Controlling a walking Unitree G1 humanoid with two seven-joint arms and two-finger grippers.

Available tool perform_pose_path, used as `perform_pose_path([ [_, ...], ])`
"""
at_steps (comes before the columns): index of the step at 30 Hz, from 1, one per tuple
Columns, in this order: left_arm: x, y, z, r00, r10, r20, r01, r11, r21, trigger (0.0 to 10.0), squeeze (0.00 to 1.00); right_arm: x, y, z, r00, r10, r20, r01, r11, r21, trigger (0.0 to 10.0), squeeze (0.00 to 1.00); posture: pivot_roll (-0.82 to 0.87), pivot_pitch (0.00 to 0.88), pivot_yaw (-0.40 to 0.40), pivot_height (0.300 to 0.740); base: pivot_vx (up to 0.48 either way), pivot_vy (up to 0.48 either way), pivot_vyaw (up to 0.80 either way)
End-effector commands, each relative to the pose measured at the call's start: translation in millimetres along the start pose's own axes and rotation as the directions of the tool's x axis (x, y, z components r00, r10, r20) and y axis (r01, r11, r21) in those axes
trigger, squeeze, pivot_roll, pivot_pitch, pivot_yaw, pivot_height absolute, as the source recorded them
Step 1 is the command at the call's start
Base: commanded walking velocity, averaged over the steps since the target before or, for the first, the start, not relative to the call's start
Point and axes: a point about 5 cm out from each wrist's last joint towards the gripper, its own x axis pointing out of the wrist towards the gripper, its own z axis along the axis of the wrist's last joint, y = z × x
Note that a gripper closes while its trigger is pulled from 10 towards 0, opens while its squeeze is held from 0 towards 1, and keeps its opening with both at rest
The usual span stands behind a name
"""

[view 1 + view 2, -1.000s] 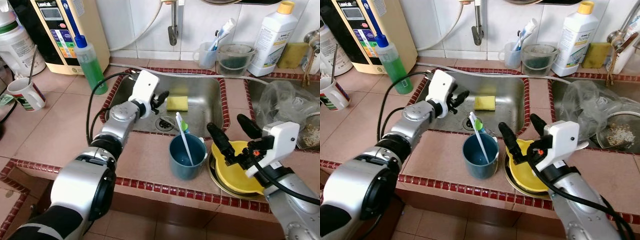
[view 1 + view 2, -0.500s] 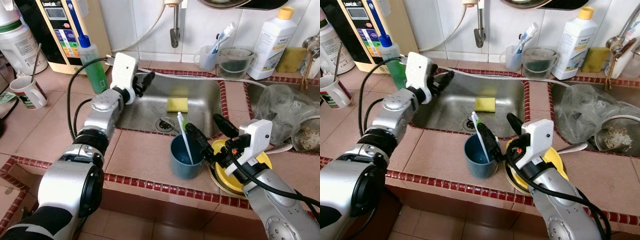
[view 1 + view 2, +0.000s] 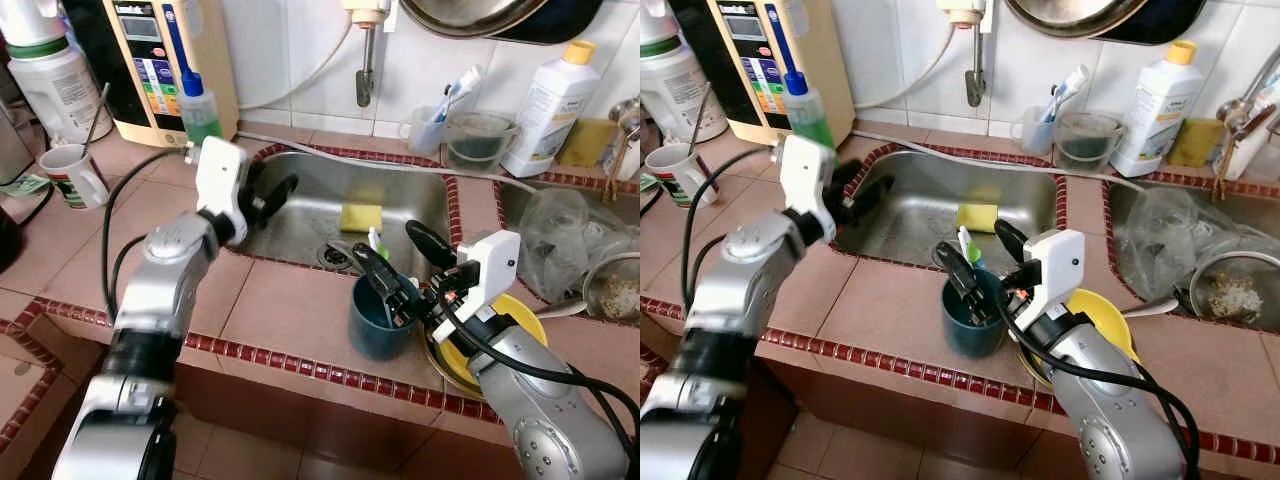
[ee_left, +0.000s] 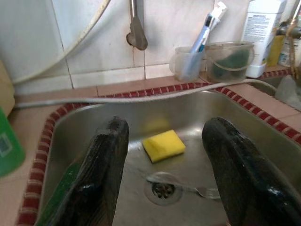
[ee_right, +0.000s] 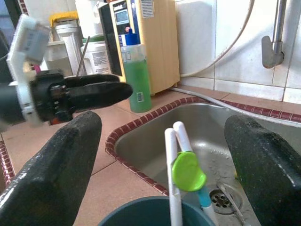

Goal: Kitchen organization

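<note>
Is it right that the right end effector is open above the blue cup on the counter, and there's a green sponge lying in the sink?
Not quite: the sponge is yellow, as the left wrist view shows. The rest holds: the right end effector is open above the blue cup on the counter beside the sink.

White tiled wall (image 3: 300,40), pink tile counter w/ red trim (image 3: 290,310), brownish floor (image 3: 260,440)

- Tiled counter (image 3: 290,315): blue cup (image 3: 375,322) at the sink's (image 3: 300,215) front rim.
- Yellow bowl (image 3: 505,330) beside the cup.
- Mug (image 3: 70,172), green bottle (image 3: 200,105) left of the sink.
</note>
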Motion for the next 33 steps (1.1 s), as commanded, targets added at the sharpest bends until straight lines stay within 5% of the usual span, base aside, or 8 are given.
perform_pose_path([
  [1,-6.6,-5.8,10,1.0,-0.024,0.005,0.024,1.0,0.002,10.0,0.0,1.7,0.4,-1,1.0,-0.006,0.0,0.006,1.0,-0.003,10.0,0.0,-0.13,0.016,0.019,0.74,0.0,0.0,0.0],
  [19,-54.2,-51.3,12,0.956,-0.278,-0.088,0.279,0.96,0.0,10.0,0.0,27.7,0.4,-9,0.993,-0.119,0.012,0.119,0.993,0.02,10.0,0.0,-0.09,0.02,-0.015,0.74,0.0,0.0,0.0],
  [33,-78.7,-50.8,19,0.918,-0.379,-0.117,0.382,0.924,0.005,10.0,0.0,49.7,8.6,-23,0.975,-0.216,-0.06,0.22,0.972,0.086,10.0,0.0,-0.05,0.021,-0.043,0.74,0.0,0.0,0.0],
])
